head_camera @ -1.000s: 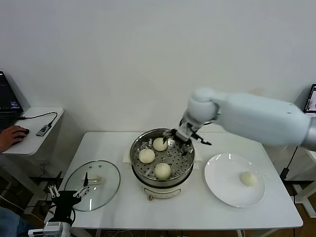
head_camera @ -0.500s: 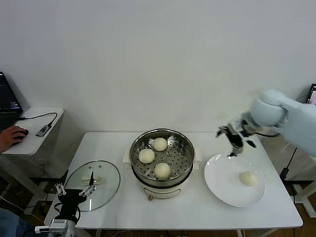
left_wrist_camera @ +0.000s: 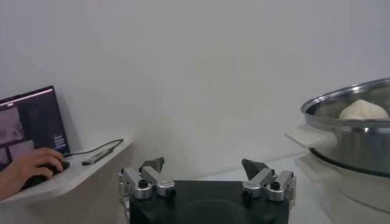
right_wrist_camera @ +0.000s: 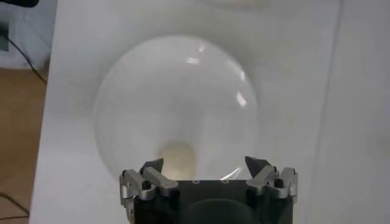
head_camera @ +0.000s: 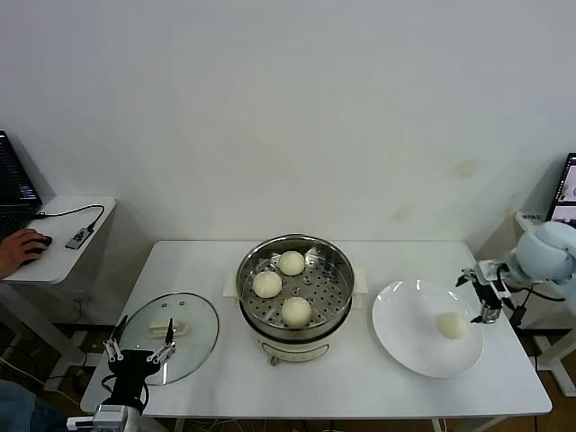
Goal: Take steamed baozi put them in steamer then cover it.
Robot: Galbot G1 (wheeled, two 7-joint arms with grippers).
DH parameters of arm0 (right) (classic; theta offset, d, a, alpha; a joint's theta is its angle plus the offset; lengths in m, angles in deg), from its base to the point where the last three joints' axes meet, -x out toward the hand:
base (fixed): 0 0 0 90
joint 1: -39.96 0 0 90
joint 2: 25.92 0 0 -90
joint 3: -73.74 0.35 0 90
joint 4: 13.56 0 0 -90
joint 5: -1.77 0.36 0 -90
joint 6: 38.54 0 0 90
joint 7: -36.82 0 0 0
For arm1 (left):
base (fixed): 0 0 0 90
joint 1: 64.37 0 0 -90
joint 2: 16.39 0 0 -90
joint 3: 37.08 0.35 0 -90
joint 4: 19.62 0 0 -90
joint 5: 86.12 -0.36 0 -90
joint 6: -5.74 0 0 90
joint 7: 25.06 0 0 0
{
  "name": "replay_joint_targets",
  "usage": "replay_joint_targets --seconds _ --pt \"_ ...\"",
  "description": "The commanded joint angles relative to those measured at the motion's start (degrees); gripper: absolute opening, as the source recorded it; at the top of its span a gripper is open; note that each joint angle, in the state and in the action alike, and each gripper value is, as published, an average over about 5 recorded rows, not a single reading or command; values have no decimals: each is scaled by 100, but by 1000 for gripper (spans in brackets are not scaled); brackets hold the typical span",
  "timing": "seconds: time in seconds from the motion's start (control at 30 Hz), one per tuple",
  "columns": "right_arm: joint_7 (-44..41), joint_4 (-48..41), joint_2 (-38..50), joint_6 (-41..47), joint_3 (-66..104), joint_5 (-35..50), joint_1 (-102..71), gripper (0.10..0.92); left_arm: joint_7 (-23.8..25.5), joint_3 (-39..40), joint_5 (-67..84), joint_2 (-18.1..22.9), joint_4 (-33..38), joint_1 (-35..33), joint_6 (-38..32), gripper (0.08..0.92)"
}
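Observation:
The steamer (head_camera: 297, 240) stands mid-table with its lid off, and three steamed baozi (head_camera: 291, 263) (head_camera: 267, 283) (head_camera: 296, 310) lie on its perforated tray. A fourth baozi (head_camera: 452, 326) rests on the white plate (head_camera: 405, 333) to the right. My right gripper (head_camera: 481, 295) hangs open and empty over the plate's right edge, close beside that baozi. In the right wrist view the baozi (right_wrist_camera: 177, 159) lies just ahead of the open gripper (right_wrist_camera: 206, 164), nearer one finger. My left gripper (head_camera: 139, 353) waits open at the table's front left corner; its wrist view shows the gripper (left_wrist_camera: 204, 165) and the steamer (left_wrist_camera: 353, 143).
A clear glass lid (head_camera: 169, 337) with a cream handle lies flat on the table's left side, just behind my left gripper. A small side table (head_camera: 67, 238) at far left holds a cable and a person's hand on a mouse. A screen edge (head_camera: 567, 189) shows at far right.
My right arm has swung from over the steamer to the right, out to the plate's far edge, and dropped lower. The left gripper shifted slightly. The baozi have not moved.

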State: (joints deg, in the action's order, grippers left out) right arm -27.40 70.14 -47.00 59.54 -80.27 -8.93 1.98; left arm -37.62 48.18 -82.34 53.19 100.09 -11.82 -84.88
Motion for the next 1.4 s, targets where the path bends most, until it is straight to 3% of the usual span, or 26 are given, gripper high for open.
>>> replay_joint_targets --seconds 0.03,0.67,1.1,1.4 --pt "272 -944 -519 -124 919 -464 -1301 823 3 -42 -8 10 17 -36 -1 823" --pt "499 -1542 -1281 -45 888 -811 -1257 814 2 -132 -7 40 20 -96 -8 823" --pt "469 -1396 -1244 81 848 -777 -1073 622 -2 -118 -11 49 30 -99 -14 823" --pt "285 -534 -510 404 102 -31 182 555 -3 -123 -5 36 45 -105 -13 823"
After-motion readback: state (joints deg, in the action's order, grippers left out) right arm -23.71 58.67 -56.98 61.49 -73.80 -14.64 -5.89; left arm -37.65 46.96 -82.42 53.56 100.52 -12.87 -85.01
